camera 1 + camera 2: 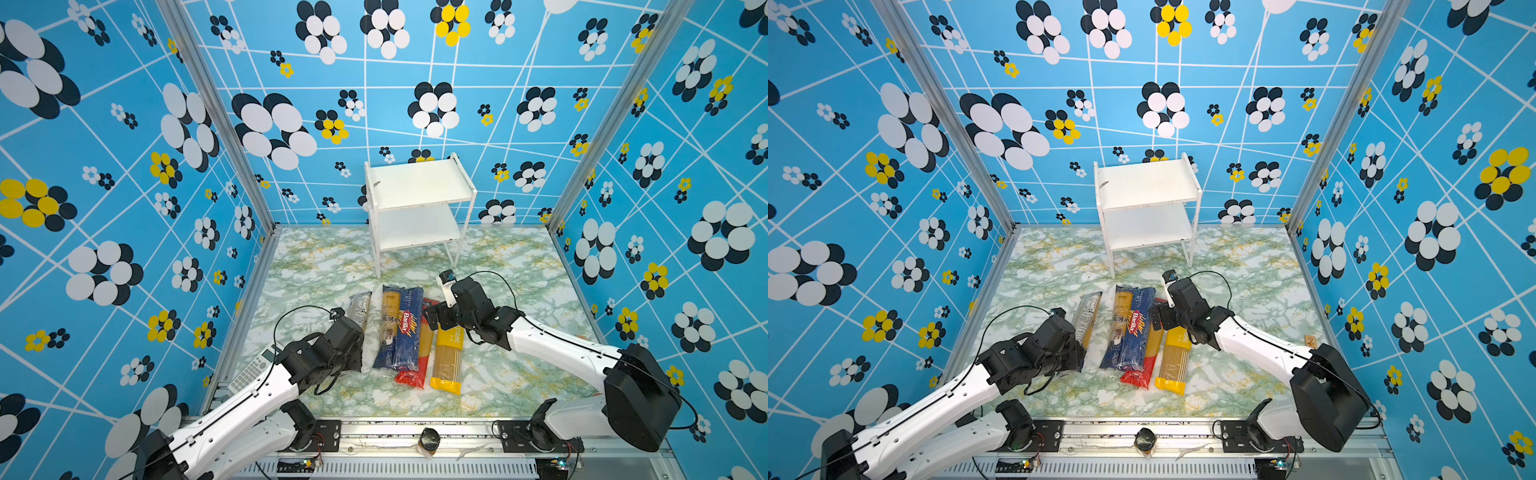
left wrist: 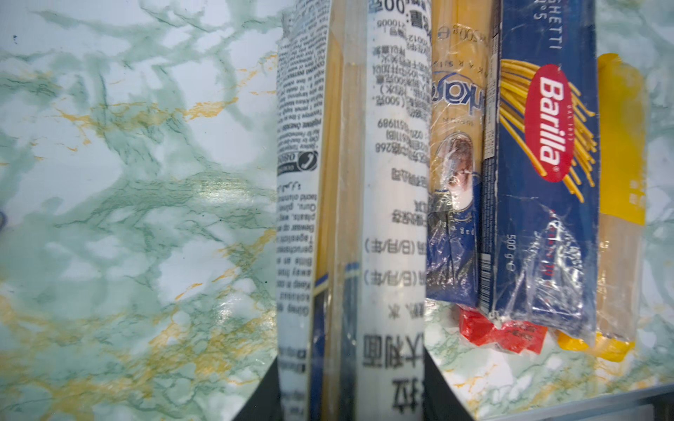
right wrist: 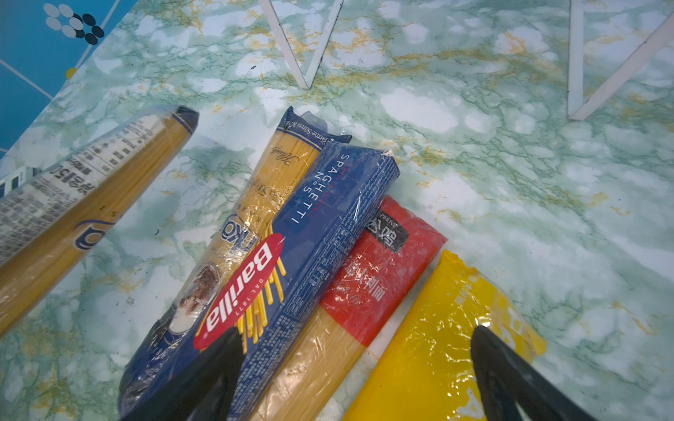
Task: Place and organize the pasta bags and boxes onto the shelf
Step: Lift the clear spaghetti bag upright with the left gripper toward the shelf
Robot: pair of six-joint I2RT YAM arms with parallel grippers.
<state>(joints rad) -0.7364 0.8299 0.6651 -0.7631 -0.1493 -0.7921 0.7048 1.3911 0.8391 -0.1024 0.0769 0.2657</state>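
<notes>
Barilla pack (image 3: 313, 218): dark blue, red oval logo reading "Barilla", with "DAL 1877", "SPAGHETTI N°5" and "500 g" too. It lies partly over the red-ended bag.
Blue-ended bag (image 3: 262, 189): clear wrap, golden spaghetti, a "500g" mark, and other print too crinkly to read. It's pressed against the Barilla pack's side.
Red-ended bag (image 3: 383, 262): the black tag says "PINLIVE" above Chinese characters.
Yellow-ended bag (image 3: 430, 346): its print is mostly covered, and it sits just beside the red-ended bag.
White-label pack (image 2: 394, 182): clear wrap with white stickers crammed with tiny English and Chinese text. It sits apart from the other four, on the left arm's side.
Left arm (image 1: 257, 395): stretched low over the tabletop (image 1: 519, 374), wrist aimed mostly down.
Left fingers (image 2: 437, 397): pinching the near end of the white-label pack, one on each side. The pack's near end is off the tabletop.
Right arm (image 1: 552, 336): reaches in from the right, wrist bent down.
Right fingers (image 3: 510, 375): spread wide above the four-pack pile, holding nothing.
Shelf (image 1: 419, 183): white, two tiers, at the back of the tabletop, with all five packs in front of its legs.
</notes>
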